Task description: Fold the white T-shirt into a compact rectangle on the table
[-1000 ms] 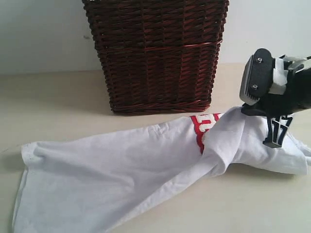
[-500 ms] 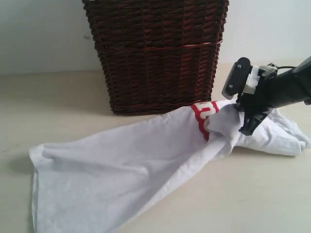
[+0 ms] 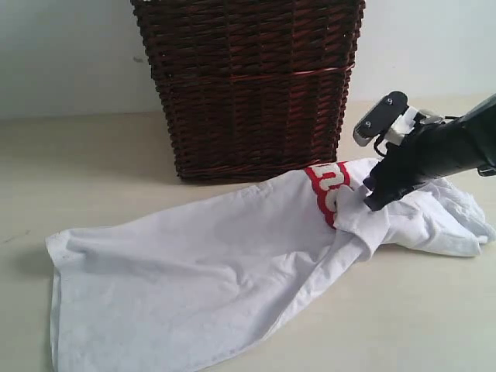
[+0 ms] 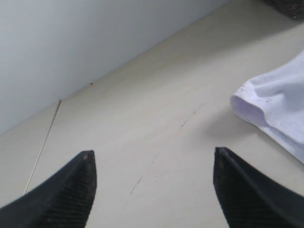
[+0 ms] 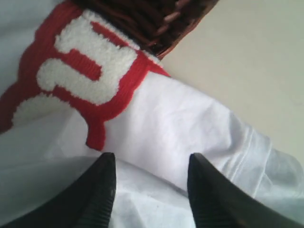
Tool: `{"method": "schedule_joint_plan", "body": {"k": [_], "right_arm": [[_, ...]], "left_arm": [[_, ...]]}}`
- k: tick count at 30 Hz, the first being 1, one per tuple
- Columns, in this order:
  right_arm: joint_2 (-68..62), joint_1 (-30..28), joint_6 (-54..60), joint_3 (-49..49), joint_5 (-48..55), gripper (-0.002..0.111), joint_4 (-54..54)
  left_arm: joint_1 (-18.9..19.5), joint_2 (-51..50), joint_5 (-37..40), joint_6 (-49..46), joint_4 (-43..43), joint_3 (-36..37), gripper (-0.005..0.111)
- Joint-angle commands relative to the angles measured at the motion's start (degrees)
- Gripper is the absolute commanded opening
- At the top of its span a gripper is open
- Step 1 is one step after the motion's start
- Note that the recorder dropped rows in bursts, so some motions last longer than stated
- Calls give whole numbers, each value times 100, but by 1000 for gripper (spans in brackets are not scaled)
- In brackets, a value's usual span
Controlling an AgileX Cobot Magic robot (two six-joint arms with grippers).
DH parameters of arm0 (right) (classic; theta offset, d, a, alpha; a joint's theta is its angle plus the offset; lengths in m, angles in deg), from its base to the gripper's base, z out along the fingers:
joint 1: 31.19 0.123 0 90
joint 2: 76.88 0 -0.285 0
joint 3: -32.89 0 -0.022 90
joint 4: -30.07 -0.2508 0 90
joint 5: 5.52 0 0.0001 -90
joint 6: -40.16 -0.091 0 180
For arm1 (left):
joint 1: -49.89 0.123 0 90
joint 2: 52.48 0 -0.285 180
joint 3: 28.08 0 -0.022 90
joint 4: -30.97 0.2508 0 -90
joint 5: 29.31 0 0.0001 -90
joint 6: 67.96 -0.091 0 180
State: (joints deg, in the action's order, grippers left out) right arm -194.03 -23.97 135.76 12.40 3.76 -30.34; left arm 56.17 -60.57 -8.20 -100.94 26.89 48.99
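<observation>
The white T-shirt [image 3: 209,263] lies stretched across the table [image 3: 93,155], by the basket [image 3: 248,85]. My right gripper [image 3: 370,200] has just opened and, I think, dropped the bunched end there. My left gripper [image 4: 152,159] waits open and empty. The folding is only starting.

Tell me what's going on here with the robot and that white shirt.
A two-armed robot is working on folding the white T-shirt on the table. The shirt lies rumpled and stretched out before a dark wicker basket, not yet a rectangle. The right gripper is open over the bunched end by the red lettering, pinching no cloth. The left gripper is open above bare table beside a shirt edge, holding nothing.
</observation>
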Motion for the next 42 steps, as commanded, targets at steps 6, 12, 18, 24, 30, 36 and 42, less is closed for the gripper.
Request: {"method": "schedule_joint_plan", "body": {"k": [6, 12, 18, 24, 30, 36, 42], "right_arm": [[-533, 7, -236, 20, 42, 26, -394], [-197, 7, -403, 20, 1239, 0, 105], [-261, 7, -2299, 20, 1656, 0, 1945], [-477, 7, -3234, 20, 1619, 0, 2934], [-477, 7, -3012, 20, 3611, 0, 3047], [-280, 7, -2732, 20, 4459, 0, 2949], [120, 7, -2630, 20, 4440, 0, 2474]], "left_arm": [[-18, 31, -18, 3, -8, 14, 67], [-18, 31, -18, 3, -8, 14, 67], [-18, 31, -18, 3, -8, 14, 67], [-18, 31, -18, 3, -8, 14, 67], [-18, 31, -18, 3, -8, 14, 67], [-18, 31, -18, 3, -8, 14, 67], [-18, 31, -18, 3, -8, 14, 67]]}}
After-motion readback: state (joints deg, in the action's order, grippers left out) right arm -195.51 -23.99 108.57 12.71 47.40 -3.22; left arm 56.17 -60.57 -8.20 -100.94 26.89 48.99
